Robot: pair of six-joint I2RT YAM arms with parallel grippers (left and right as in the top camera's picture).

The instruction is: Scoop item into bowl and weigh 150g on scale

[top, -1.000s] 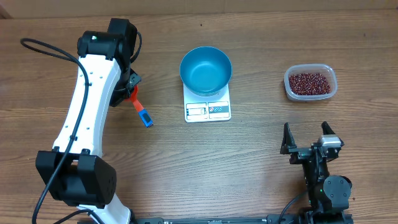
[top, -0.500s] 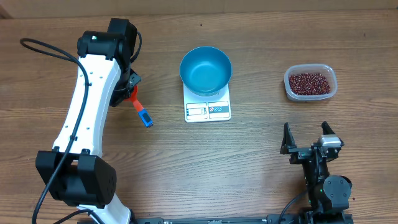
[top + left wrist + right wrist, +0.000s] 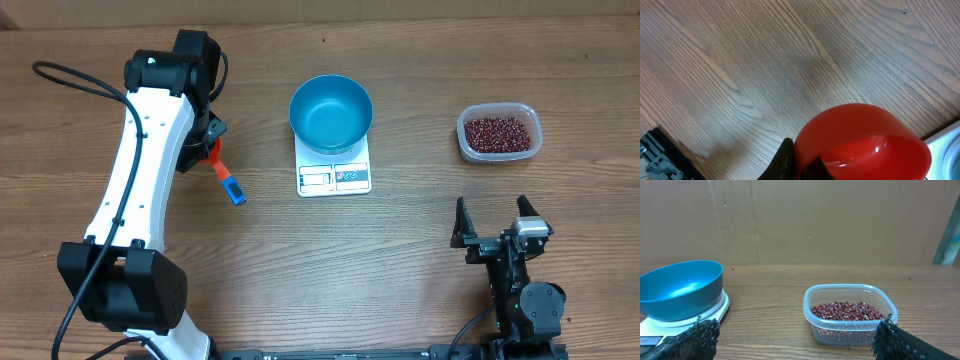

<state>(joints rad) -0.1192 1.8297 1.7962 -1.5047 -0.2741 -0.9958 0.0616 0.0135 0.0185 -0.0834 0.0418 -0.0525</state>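
1. The scale (image 3: 334,176) lies near the middle of the table (image 3: 300,270), its display and buttons on the edge toward 6 o'clock in the overhead view.
2. The bowl (image 3: 331,112) stands upright on the scale's 12 o'clock half. Its rim overhangs the platform, and its inside shows plain blue.
3. The beans (image 3: 497,131) lie heaped in a clear tub (image 3: 536,140) at 3 o'clock from the bowl, well apart from it. The right wrist view shows the same: beans (image 3: 847,311) in the tub (image 3: 812,317), with the bowl (image 3: 682,290) on the scale (image 3: 717,310) to their 9 o'clock.
4. The left pincer (image 3: 207,148) sits at 9 o'clock from the scale and is clamped narrow on a red scoop (image 3: 220,168).
5. The scoop's handle runs out toward 5 o'clock and ends in a blue tip, short of the scale.
6. In the left wrist view the scoop's red cup (image 3: 865,140) fills the lower right over bare table (image 3: 765,60). One dark finger (image 3: 785,160) shows beside it, and the white corner of the scale is at the right edge.
7. The right pincer (image 3: 492,222) is at 6 o'clock from the tub, well apart from it. Its fingers (image 3: 700,337) are spread wide with nothing between them.
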